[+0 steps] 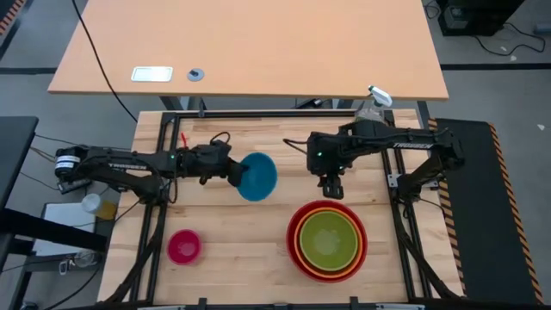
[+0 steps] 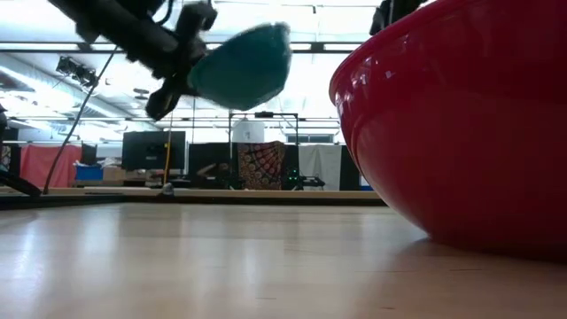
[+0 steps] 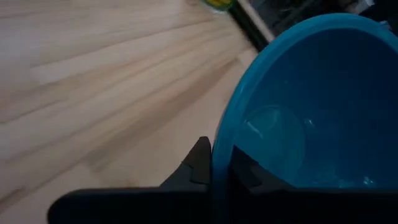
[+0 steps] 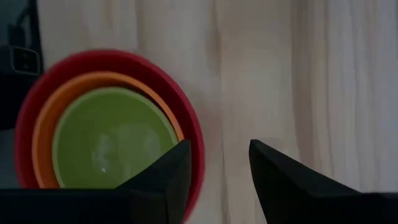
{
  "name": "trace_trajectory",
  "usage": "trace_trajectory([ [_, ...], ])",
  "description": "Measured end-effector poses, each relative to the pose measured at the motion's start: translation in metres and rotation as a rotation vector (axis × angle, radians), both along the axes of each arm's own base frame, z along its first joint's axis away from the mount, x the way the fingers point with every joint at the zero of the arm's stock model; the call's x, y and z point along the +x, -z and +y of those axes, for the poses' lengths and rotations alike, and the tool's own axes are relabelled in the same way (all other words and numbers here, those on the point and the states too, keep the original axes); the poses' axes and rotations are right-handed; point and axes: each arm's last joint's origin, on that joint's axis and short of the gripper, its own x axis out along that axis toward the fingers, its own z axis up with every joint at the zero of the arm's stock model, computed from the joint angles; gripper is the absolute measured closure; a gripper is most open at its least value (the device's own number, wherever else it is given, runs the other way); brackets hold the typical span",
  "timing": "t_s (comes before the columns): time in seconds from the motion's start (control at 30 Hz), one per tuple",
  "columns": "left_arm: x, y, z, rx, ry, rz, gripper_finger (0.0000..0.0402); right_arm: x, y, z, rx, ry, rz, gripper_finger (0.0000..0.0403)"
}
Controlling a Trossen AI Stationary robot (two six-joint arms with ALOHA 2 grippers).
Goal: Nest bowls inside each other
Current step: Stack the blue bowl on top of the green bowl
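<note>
High view: A pale wooden tabletop (image 1: 232,250) is seen from above, framed by dark rails, with a larger tan desk (image 1: 258,52) beyond it and grey floor around. On the desk a white card (image 1: 151,74) and a small round grey item (image 1: 196,74) are noted. A clear spray bottle (image 1: 374,103) is placed at the far right edge of the tabletop. The left hand (image 1: 234,171) is closed on the rim of the blue bowl (image 1: 258,176), which is held tilted above the middle of the tabletop. The right hand (image 1: 331,187) is positioned just beyond the far rim of the stack, its fingers parted and empty. The red bowl (image 1: 327,241) is set near the right front, with the orange bowl (image 1: 299,234) nested in it and the lime green bowl (image 1: 329,239) nested in that. The magenta-pink bowl (image 1: 183,246) is placed alone at the left front, well apart from the stack.

Low view: A bright room with ceiling lights and monitors is recorded behind the tabletop (image 2: 221,257). The blue bowl (image 2: 244,64) is carried clear of the surface by the left hand (image 2: 182,75). The red bowl (image 2: 461,124) fills the right side, resting on the wood.

Left wrist view: The blue bowl (image 3: 311,112) is pinched at its rim between the dark fingers (image 3: 199,163), one outside and one inside the wall. Wood grain is seen beneath.

Right wrist view: The stack is seen from above: red bowl (image 4: 186,112), orange bowl (image 4: 46,124), lime green bowl (image 4: 112,137). The fingers (image 4: 168,171) are held apart, with nothing between them.
</note>
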Motion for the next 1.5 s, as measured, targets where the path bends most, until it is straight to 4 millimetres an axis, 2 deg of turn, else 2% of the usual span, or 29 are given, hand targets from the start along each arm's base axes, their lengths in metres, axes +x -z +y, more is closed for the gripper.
trace_trajectory([
  [0.1, 0.014, -0.006, -0.007, -0.006, 0.03, 0.013, 0.0388, -0.009, -0.007, -0.007, -0.01, 0.025, -0.016, 0.0239],
  [0.23, 0.045, -0.025, -0.019, 0.012, 0.093, 0.015, 0.0388, -0.028, -0.028, -0.017, -0.091, 0.082, -0.126, 0.0243],
  [0.47, 0.116, -0.06, -0.035, 0.147, 0.224, 0.127, 0.0388, -0.071, -0.063, -0.031, -0.274, 0.319, -0.292, 0.0243],
  [0.57, 0.147, -0.068, -0.042, 0.21, 0.305, 0.164, 0.0388, -0.091, -0.074, -0.032, -0.33, 0.451, -0.341, 0.0243],
  [0.67, 0.176, -0.066, -0.05, 0.263, 0.38, 0.196, 0.0388, -0.109, -0.084, -0.031, -0.339, 0.56, -0.398, 0.0243],
  [0.8, 0.21, -0.062, -0.062, 0.337, 0.443, 0.186, 0.0388, -0.123, -0.09, -0.03, -0.311, 0.661, -0.447, 0.0244],
  [0.93, 0.241, -0.042, -0.081, 0.418, 0.519, 0.187, 0.0388, -0.126, -0.091, -0.026, -0.273, 0.698, -0.462, 0.0244],
  [1.07, 0.257, -0.023, -0.103, 0.496, 0.599, 0.193, 0.0388, -0.123, -0.09, -0.021, -0.25, 0.684, -0.461, 0.0244],
  [1.2, 0.259, -0.009, -0.125, 0.617, 0.613, 0.249, 0.0388, -0.116, -0.087, -0.016, -0.238, 0.667, -0.448, 0.0244],
  [1.37, 0.255, -0.009, -0.15, 0.834, 0.626, 0.275, 0.0388, -0.109, -0.084, -0.013, -0.243, 0.647, -0.425, 0.0244],
  [1.5, 0.256, -0.003, -0.162, 0.894, 0.674, 0.266, 0.038, -0.103, -0.081, -0.012, -0.248, 0.64, -0.414, 0.0244],
])
